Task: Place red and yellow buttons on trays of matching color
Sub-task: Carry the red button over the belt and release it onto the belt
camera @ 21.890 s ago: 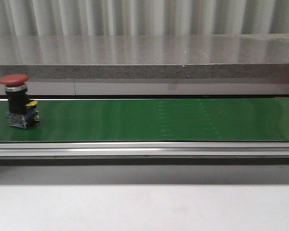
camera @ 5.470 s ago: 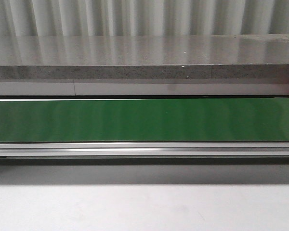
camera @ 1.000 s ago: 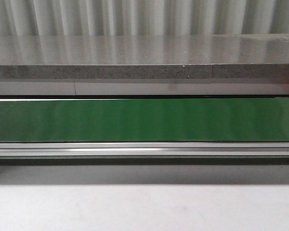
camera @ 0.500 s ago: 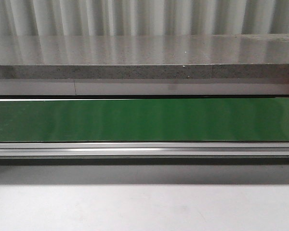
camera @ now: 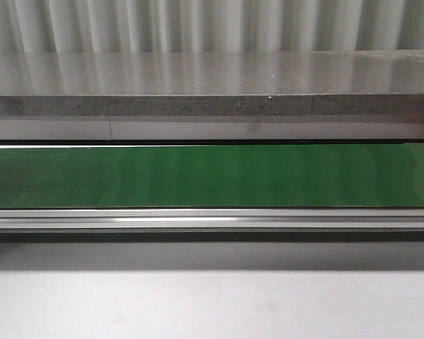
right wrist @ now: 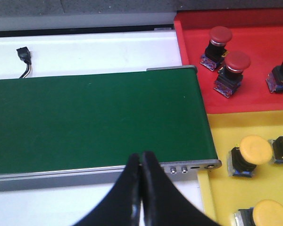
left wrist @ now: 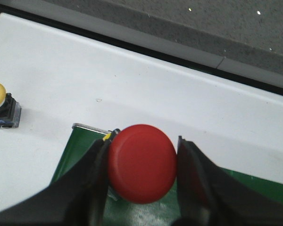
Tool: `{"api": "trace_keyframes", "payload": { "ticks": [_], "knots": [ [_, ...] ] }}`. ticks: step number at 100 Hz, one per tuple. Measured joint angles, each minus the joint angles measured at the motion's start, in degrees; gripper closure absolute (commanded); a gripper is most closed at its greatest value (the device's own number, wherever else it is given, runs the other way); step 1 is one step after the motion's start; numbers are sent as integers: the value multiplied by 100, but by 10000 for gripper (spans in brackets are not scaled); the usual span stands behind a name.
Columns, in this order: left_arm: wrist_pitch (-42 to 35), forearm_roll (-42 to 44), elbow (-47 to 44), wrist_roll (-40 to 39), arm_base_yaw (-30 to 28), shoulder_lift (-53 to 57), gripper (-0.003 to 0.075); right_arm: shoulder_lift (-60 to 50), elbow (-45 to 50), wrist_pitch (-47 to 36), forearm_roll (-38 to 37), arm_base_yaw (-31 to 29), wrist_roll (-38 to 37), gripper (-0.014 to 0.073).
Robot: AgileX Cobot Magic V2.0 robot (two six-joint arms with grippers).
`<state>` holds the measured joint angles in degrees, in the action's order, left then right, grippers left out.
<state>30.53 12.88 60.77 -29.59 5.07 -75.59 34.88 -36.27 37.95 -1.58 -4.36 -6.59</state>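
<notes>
While the left gripper (left wrist: 141,165) clamps a red button (left wrist: 141,163) by its sides over the belt (left wrist: 70,155) end, only the cap shows; body hidden. A yellow button (left wrist: 1,103) sits far left on white table (left wrist: 132,89). Right gripper (right wrist: 140,188) is closed, empty, above the belt. Red tray (right wrist: 254,94) upper right w/ red buttons, yellow tray (right wrist: 221,188) below w/ yellow ones, some cut off at frame edge.

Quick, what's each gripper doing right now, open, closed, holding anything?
Left gripper: closed on the red mushroom-head push button, fingers either side of its cap.
Right gripper: closed, empty, above the green conveyor belt.
</notes>
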Motion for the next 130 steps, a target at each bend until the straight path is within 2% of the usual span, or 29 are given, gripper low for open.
{"api": "trace_keyframes", "payload": {
  "ticks": [44, 84, 92, 97, 104, 111, 116, 123, 127, 130],
  "knots": [
    [-593, -441, -936, 33, 153, 51, 740, 0, 0, 0, 0, 0, 0, 661],
    [-891, -484, -1174, 33, 153, -287, 739, 0, 0, 0, 0, 0, 0, 661],
    [-981, -495, -1174, 33, 153, -355, 720, 0, 0, 0, 0, 0, 0, 661],
    [-1006, -519, -1174, 33, 165, -363, 678, 0, 0, 0, 0, 0, 0, 661],
    [-1020, -541, -1174, 33, 165, -368, 563, 0, 0, 0, 0, 0, 0, 661],
    [-1020, -541, -1174, 42, 165, -368, 384, 0, 0, 0, 0, 0, 0, 661],
    [-1020, -541, -1174, 82, 165, -368, 214, 0, 0, 0, 0, 0, 0, 661],
    [-1020, -531, -1174, 154, 165, -368, 43, 0, 0, 0, 0, 0, 0, 661],
    [-1020, -531, -1174, 166, 165, -368, -2, 0, 0, 0, 0, 0, 0, 661],
    [-1020, -531, -1174, 166, 165, -368, 15, 0, 0, 0, 0, 0, 0, 661]
  ]
}}
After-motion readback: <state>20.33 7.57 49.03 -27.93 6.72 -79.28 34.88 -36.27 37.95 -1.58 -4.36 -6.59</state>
